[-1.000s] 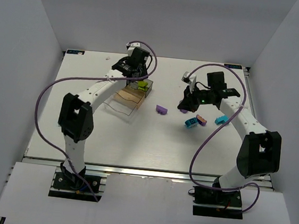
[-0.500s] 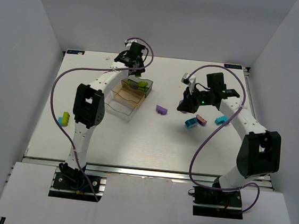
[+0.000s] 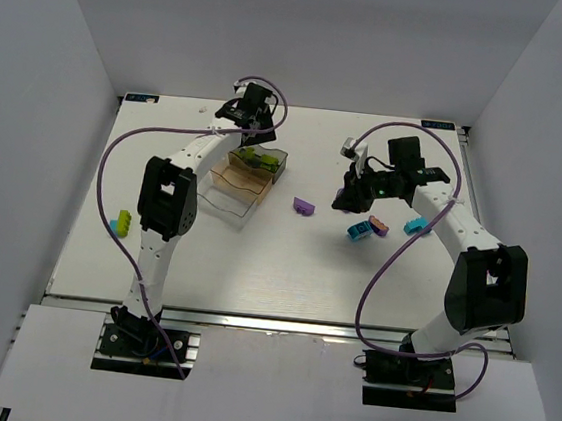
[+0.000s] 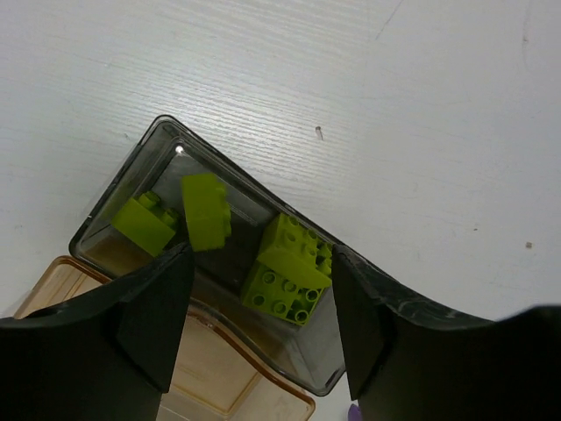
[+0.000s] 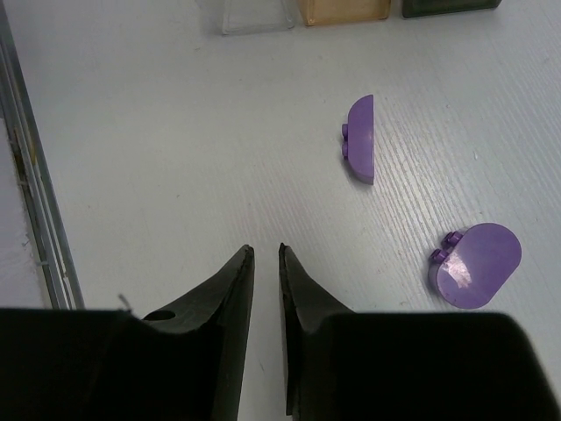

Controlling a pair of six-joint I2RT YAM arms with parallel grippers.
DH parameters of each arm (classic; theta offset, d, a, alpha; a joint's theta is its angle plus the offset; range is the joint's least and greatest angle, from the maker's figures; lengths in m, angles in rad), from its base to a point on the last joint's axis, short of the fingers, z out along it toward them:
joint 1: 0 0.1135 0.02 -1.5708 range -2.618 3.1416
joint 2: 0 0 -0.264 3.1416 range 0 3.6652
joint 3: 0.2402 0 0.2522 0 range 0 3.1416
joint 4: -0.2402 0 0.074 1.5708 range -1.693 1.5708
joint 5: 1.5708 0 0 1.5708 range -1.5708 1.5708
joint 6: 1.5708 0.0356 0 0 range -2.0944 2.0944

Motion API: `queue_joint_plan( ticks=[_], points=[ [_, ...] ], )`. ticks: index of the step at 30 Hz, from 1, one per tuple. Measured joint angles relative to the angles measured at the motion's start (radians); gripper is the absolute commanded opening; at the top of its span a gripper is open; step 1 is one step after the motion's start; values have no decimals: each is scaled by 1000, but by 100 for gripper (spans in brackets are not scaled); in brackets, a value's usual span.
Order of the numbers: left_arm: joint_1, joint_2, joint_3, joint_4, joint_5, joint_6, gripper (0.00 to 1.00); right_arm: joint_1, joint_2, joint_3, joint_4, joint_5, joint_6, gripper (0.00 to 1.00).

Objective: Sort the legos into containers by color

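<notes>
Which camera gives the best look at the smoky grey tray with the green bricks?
The left wrist view: the grey tray sits close up, and the lime bricks inside are distinct. The top external view shows that tray small; the right wrist view catches only its edge.

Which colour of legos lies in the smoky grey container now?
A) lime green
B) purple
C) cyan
A: the left wrist view shows only lime green legos lying inside the smoky grey container.
</notes>
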Motion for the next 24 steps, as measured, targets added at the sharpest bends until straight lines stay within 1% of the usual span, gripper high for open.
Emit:
queue_joint_plan(
  ticks=[3,5,6,7,8,9,10,13,14,15,16,17,19,20,21,24],
  points=[
    [2,-2,-2,-11,0,0,74,0,1,0,-1,0,-1,25],
    [2,-8,-8,-15,-3,-3,65,0,1,1,-3,0,-3,26],
    [2,-18,-17,-18,-5,-7,58,0,1,2,-4,0,-6,26],
    [2,-34,-34,-19,-10,-13,41,0,1,3,-8,0,-8,26],
    [3,-57,-62,-16,-13,-23,32,0,1,5,-11,-1,-11,26],
    [3,-93,-105,-14,-19,-28,26,0,1,7,-16,-2,-15,26],
    [3,-138,-157,-13,-23,-38,21,0,1,8,-19,-3,-18,27],
    [9,-328,-362,-1,-30,-81,20,0,1,8,-26,-5,-31,27],
    [16,-403,-434,7,-31,-104,24,0,1,8,-27,-6,-34,27],
    [27,-482,-509,19,-31,-128,31,0,1,8,-28,-7,-35,27],
    [43,-555,-571,21,-30,-150,41,0,2,9,-31,-8,-36,28],
    [66,-629,-637,24,-29,-174,60,0,3,10,-33,-8,-37,28],
    [127,-761,-754,23,-31,-220,73,3,16,23,-43,-9,-37,30],
    [151,-807,-792,9,-34,-235,73,4,18,25,-43,-8,-37,30],
    [188,-852,-837,6,-40,-243,78,6,25,31,-48,-9,-37,31],
    [275,-929,-932,-43,-55,-234,82,14,40,39,-51,-9,-37,34]
  ],
)
